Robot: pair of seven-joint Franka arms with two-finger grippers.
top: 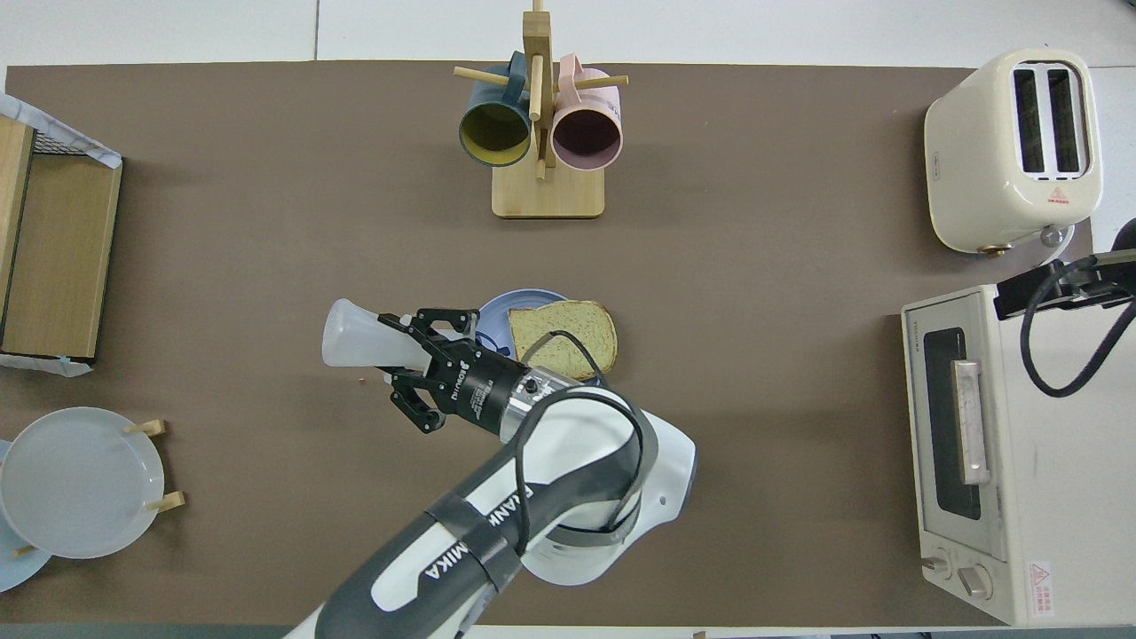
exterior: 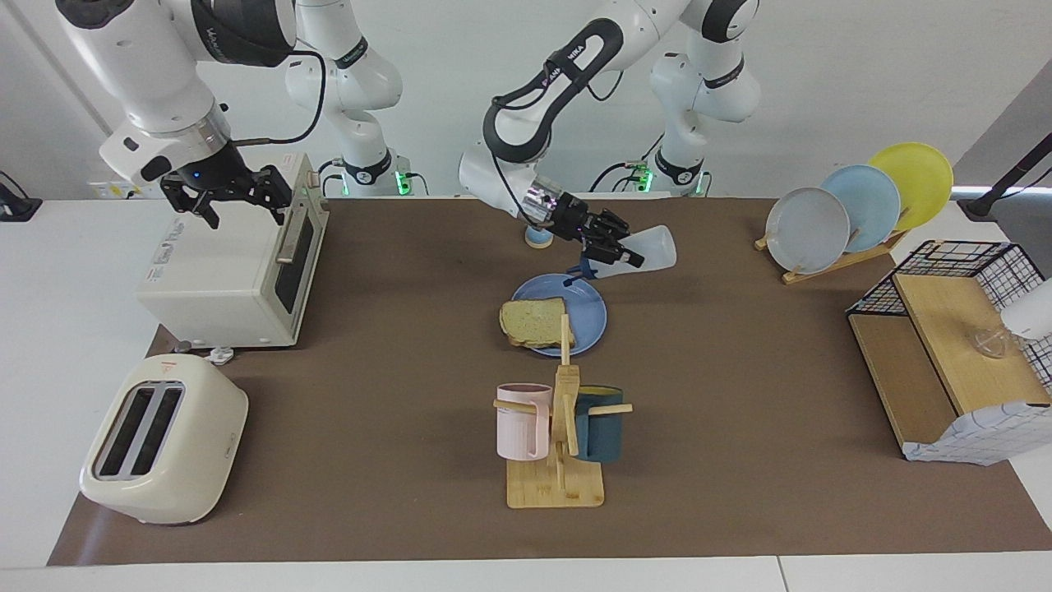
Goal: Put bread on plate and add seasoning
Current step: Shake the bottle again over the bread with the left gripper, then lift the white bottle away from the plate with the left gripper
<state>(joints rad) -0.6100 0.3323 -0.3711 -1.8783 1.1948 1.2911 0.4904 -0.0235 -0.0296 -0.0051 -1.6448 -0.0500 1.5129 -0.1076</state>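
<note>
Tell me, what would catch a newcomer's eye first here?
Most striking is the left hand shut on the seasoning bottle, held tipped on its side in the air by the blue plate. A slice of bread lies on that plate, overhanging its rim. The right hand waits over the toaster oven.

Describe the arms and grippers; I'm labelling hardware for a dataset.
Both arms are glossy white with black joint bands, lettering and loose black cables. The left gripper is black and skeletal behind a silver wrist ring; the right gripper is black too, behind a white wrist.
</note>
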